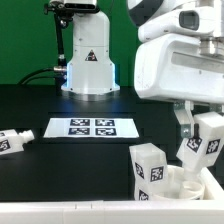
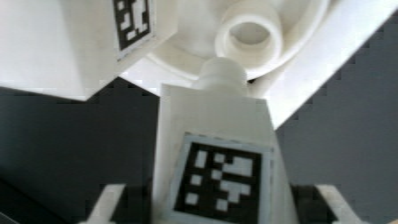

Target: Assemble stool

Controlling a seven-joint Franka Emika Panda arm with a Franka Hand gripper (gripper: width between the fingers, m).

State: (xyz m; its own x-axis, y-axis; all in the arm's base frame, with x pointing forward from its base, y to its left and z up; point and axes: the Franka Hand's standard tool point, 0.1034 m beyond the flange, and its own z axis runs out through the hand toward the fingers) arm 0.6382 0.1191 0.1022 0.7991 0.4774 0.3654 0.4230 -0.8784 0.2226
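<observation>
- The stool is sitting in parts at the exterior view's lower right, on the near edge of the table. Its seat disc [image 1: 178,186] [image 2: 302,50] is lying flat there with its underside facing up.
- One upright leg [image 1: 150,168] [image 2: 71,45] is standing on the disc at its side toward the exterior view's left, showing a black-and-white tag.
- The held leg [image 1: 202,143] [image 2: 217,140] is hanging tilted over the disc. In the wrist view its narrow end is pointing at the round socket [image 2: 249,37] and lying just beside it; whether it is touching the disc cannot be told.
- The gripper [image 1: 196,132] [image 2: 222,205] is clamping this leg between its two fingers [image 2: 118,205], which are spread only as wide as the block and are pressing on its two flanks.
- A loose leg [image 1: 12,141] is lying on its side at the exterior view's far left, well apart from the disc.
- The marker board [image 1: 91,127] is lying flat in the middle, between the loose leg and the disc.
- The table [image 1: 70,175] is showing a matt black top, with a pale strip running along its near edge.
- The arm's white base [image 1: 88,62] is standing at the back of the table, with a dark cable [image 1: 42,73] trailing off toward the exterior view's left.
- A green backdrop [image 1: 25,35] is closing off the room behind.
</observation>
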